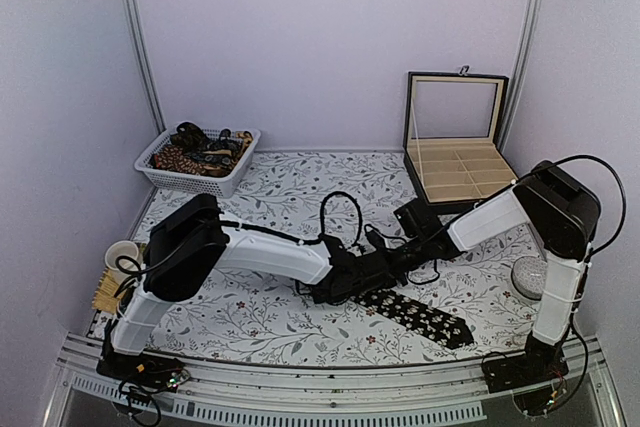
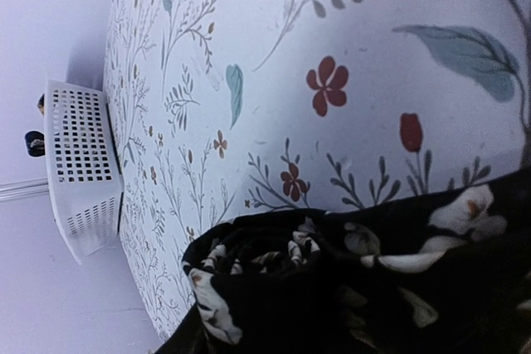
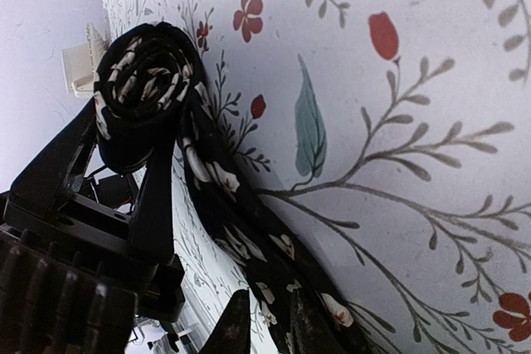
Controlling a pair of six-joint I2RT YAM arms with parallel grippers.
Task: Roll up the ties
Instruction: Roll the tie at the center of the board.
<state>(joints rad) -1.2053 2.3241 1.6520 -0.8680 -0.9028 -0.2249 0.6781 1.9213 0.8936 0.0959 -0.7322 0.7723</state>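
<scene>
We see the left pincer (image 3: 129, 134) clamping the roll of the black flower-specked fabric necktie (image 1: 420, 314), flat tail running rightward from it past the right pincer (image 1: 392, 262), whose closure we cannot tell.

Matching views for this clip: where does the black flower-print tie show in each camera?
Top external: the black tie lies from centre towards the lower right.
Left wrist: its rolled end fills the bottom of the picture.
Right wrist: the rolled end sits upper left, with the tail running down to the bottom edge.
Shared landmark: the floral tablecloth under it in all three.
</scene>
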